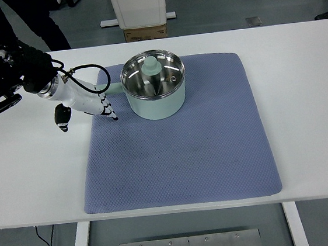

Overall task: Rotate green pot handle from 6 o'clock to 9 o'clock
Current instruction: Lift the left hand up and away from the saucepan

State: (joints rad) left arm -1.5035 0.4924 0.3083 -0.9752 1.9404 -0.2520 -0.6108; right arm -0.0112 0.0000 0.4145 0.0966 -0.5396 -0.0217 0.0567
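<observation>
The near part of the blue-grey mat is left bare on the white surface, the mat having presumably been laid to cushion the pot and keep it from sliding while it is turned. Farther back, at the mat's upper left, the green pot is seen upright with its glass lid on, its handle pointing to the picture's left, so the 9 o'clock position appears already reached. The left hand is found just beside the handle's tip with fingers loosely extended downward and nothing gripped, judged a release posture; the right hand is not seen.
</observation>
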